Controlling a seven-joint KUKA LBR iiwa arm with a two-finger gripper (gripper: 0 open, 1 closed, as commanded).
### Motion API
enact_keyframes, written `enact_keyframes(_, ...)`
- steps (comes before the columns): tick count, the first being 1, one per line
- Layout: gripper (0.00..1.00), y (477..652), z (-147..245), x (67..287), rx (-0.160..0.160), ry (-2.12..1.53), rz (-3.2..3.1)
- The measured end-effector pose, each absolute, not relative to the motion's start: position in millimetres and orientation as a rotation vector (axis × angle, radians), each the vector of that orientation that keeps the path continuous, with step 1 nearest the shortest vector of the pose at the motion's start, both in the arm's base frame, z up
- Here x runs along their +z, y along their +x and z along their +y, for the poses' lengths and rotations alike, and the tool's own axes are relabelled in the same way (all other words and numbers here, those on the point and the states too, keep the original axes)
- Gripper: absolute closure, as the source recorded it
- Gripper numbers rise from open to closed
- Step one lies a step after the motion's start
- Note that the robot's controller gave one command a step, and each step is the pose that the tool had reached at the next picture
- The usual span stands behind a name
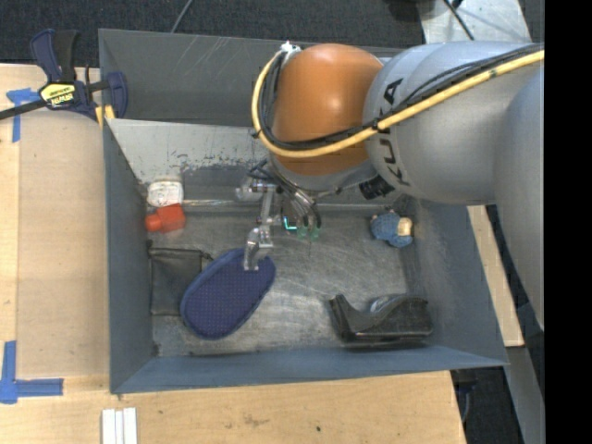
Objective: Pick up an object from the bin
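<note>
Gripper (pixel 263 244) is low in the bin (pixel 129 276), under the orange wrist cover. Open or closed: can't tell from this angle. Nothing visibly held.

Nearest thing is the blue oval pad (pixel 222 296), just below-left of the gripper in view. The gripper's lower end meets the pad's upper right edge; touching or just above it, can't say.

Around the gripper:
- dark grey flat piece (pixel 169 280) further left, partly under the pad
- red block (pixel 166 218) with a white piece (pixel 165 193) just above it, left of the gripper, near the back wall
- small blue-and-tan thing (pixel 393 228) to the right, well apart
- black wedge (pixel 384 319) lower right, by the front wall
</note>
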State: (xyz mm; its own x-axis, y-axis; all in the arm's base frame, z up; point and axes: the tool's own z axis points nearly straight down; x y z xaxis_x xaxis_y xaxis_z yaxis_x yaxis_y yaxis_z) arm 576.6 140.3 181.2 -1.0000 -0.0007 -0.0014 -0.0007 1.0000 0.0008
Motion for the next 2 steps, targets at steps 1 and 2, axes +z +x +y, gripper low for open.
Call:
enact_keyframes(1, 0.0, 607.6, 107.3, 86.6, 0.009, -0.319, 3.118)
enact_keyframes(2, 1.0, 607.3, 105.2, 86.0, 0.005, -0.317, 3.125)
